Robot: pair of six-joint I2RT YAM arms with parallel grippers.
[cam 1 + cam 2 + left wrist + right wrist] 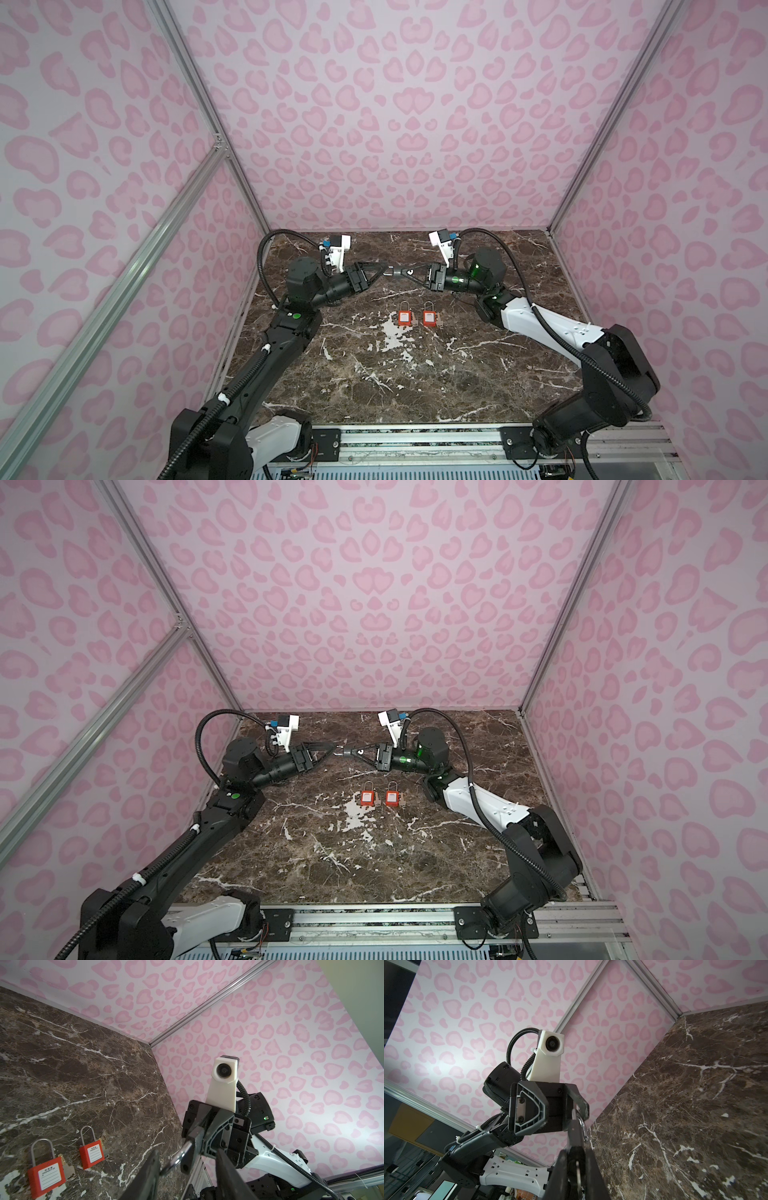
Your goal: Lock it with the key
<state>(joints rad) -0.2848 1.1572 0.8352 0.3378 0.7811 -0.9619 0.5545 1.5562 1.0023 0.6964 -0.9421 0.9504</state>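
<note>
2 red padlocks (404, 318) at centre, side by side, brass key (68, 1169) just beside each. Far centre, in the air: grippers tip to tip. Risk: L gripper (384, 268) shuts off-centre, knocks piece (182, 1154) loose, drops it. R gripper (399, 272) clamped on that piece: dark, w/ silver loop; key or lock, can't tell. L jaws part apart, one finger (153, 1167) touching loop.

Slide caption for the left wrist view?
Right gripper holds a small metal piece between the left fingers; two red padlocks on the table.
</note>
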